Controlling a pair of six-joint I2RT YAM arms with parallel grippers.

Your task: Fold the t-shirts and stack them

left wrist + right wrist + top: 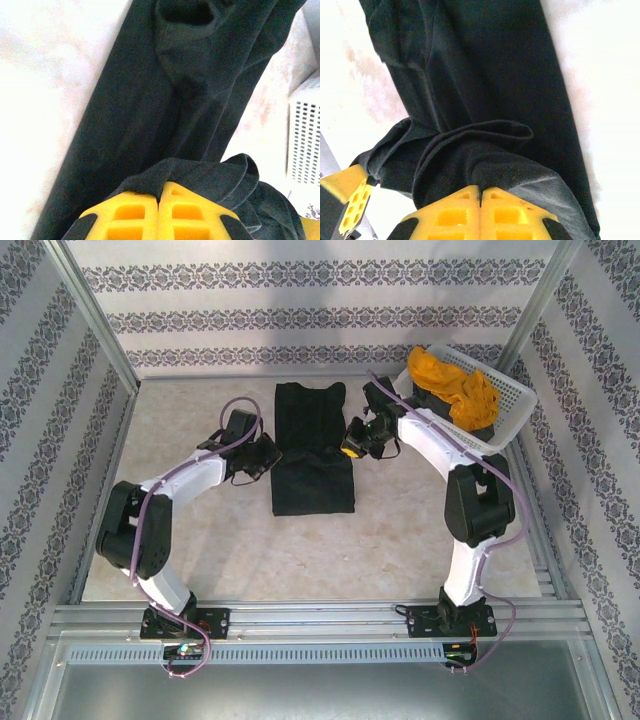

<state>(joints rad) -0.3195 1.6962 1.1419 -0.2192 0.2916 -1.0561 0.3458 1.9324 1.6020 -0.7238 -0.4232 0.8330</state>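
Note:
The black t-shirt lies lengthwise in the middle of the table, its near part doubled over and pinched up at both side edges. My left gripper is shut on a fold of its left edge; in the left wrist view the yellow jaws meet with black cloth between them. My right gripper is shut on the right edge, black fabric bunched over its jaws. An orange-yellow t-shirt is heaped in the white basket, with dark cloth under it.
The basket stands at the back right corner, close behind the right arm; its lattice wall shows in the left wrist view. Patterned walls enclose the table on three sides. Bare tabletop lies near and left of the shirt.

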